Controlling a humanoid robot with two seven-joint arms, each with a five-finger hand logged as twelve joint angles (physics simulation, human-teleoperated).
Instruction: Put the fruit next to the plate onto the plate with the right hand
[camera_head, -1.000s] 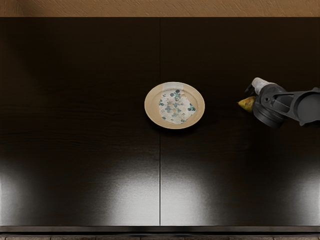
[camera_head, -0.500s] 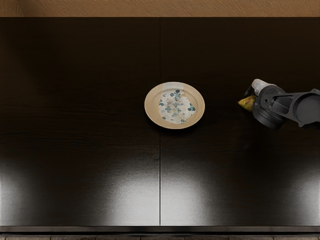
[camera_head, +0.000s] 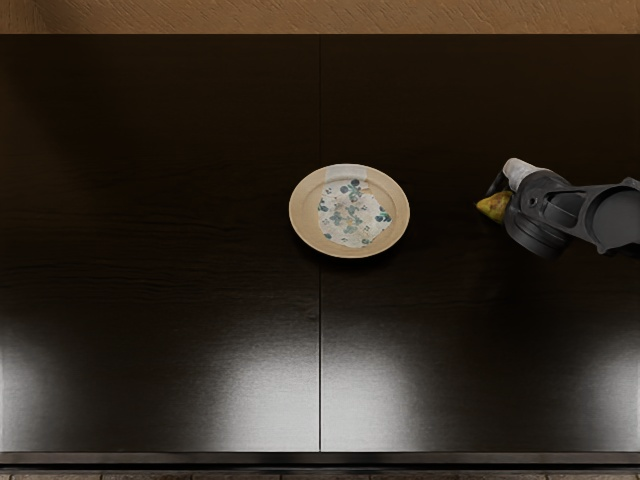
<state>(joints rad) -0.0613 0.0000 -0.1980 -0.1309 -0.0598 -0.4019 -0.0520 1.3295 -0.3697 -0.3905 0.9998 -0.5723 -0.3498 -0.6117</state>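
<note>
A tan plate (camera_head: 349, 210) with a blue-green speckled centre lies in the middle of the dark table. To its right, about a plate's width away, a small yellow fruit (camera_head: 491, 205) shows only its left tip from under my right hand (camera_head: 503, 192). The right arm comes in from the right edge, and its dark wrist hides most of the hand. The fingers that show are curled down around the fruit. The left arm is out of sight.
The dark glossy table (camera_head: 200, 330) runs to a tan wall strip at the top, and a thin seam crosses it vertically under the plate. Nothing else stands on it.
The right hand and the fruit's tip have stayed almost in place. The plate has not moved.
</note>
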